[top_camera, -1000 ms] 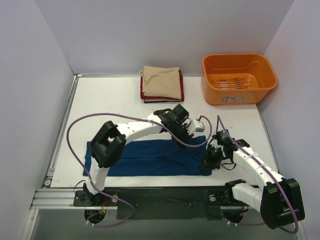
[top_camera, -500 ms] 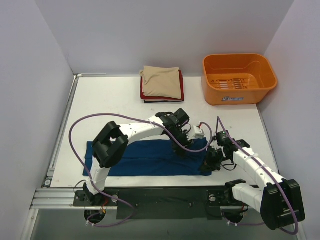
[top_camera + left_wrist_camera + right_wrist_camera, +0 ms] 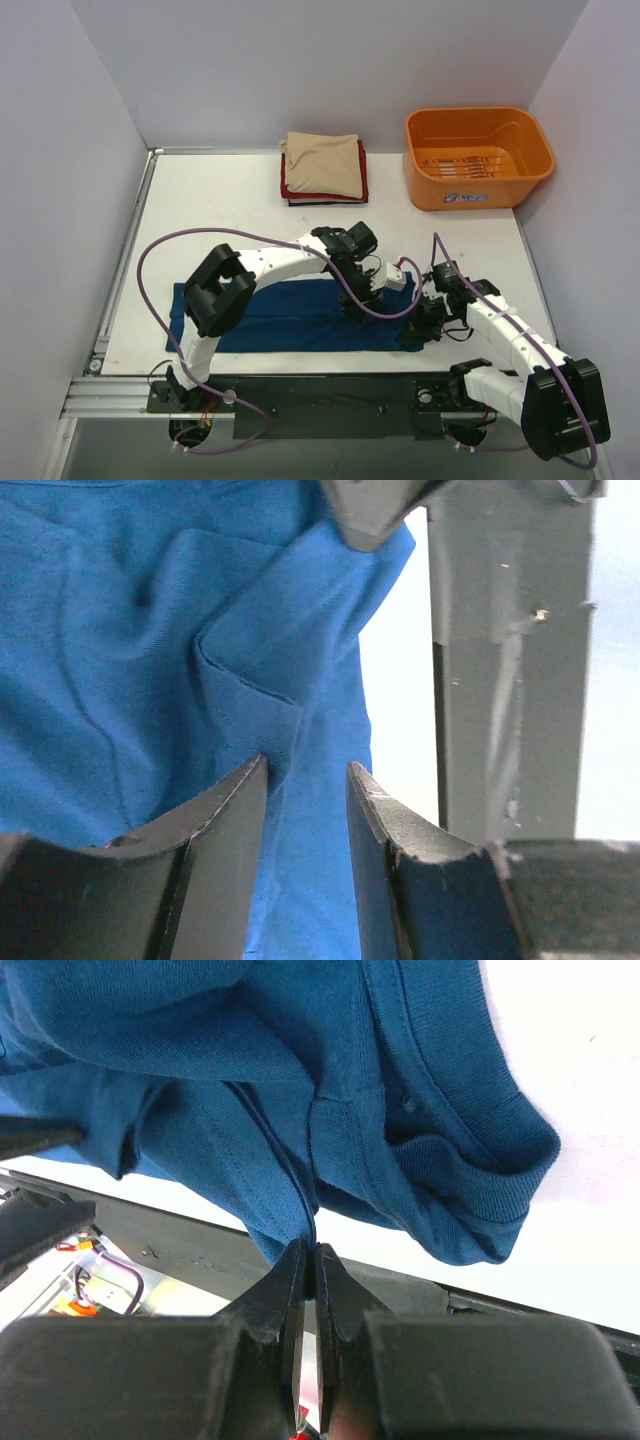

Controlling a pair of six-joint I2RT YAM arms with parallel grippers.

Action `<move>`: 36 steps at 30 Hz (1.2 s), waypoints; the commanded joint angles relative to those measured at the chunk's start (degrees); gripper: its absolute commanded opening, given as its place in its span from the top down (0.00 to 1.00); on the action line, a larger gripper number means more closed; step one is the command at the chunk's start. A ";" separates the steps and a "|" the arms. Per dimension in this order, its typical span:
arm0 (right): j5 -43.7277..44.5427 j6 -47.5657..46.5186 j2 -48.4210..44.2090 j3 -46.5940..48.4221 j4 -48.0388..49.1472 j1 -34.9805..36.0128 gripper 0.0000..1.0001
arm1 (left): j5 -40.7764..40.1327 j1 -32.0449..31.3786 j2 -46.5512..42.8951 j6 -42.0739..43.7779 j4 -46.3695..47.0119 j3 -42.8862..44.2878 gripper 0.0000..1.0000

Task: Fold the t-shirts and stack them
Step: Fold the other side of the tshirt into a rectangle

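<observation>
Pinching blue t-shirt point(image 3: 300, 1080), right claw point(image 3: 308, 1260) low.

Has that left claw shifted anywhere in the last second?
Yes. In the top view the left gripper has come nearer the camera side, away from the stack of folded shirts, and is now over the blue t-shirt.

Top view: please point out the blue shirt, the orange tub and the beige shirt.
blue shirt point(image 3: 290, 322), top view, flat middle part.
orange tub point(image 3: 500, 192), top view, front wall.
beige shirt point(image 3: 322, 163), top view, middle of its top face.
</observation>
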 commanded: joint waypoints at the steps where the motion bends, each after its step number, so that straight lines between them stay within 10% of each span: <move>1: -0.62 -0.75 -0.95 -0.20 -2.63 -0.40 1.00 | -10.22 -0.47 -2.36 -1.70 7.56 -0.44 0.53; 8: -0.79 -0.57 -1.38 -0.28 -2.63 -0.48 1.00 | -15.61 -2.50 -2.01 -3.46 12.66 -1.23 0.55; 13: -0.88 -0.40 -1.65 -0.20 -2.90 -0.48 1.00 | -14.13 -2.50 -2.36 -6.80 12.40 -0.44 1.00; 24: 7.46 -3.38 -4.47 7.52 -5.28 0.57 1.00 | -2.00 5.85 -14.05 -21.56 19.69 -10.97 1.00; 36: 14.50 -14.19 13.20 17.81 3.59 -0.13 1.00 | -11.29 11.73 -14.58 -33.95 29.10 -20.30 1.00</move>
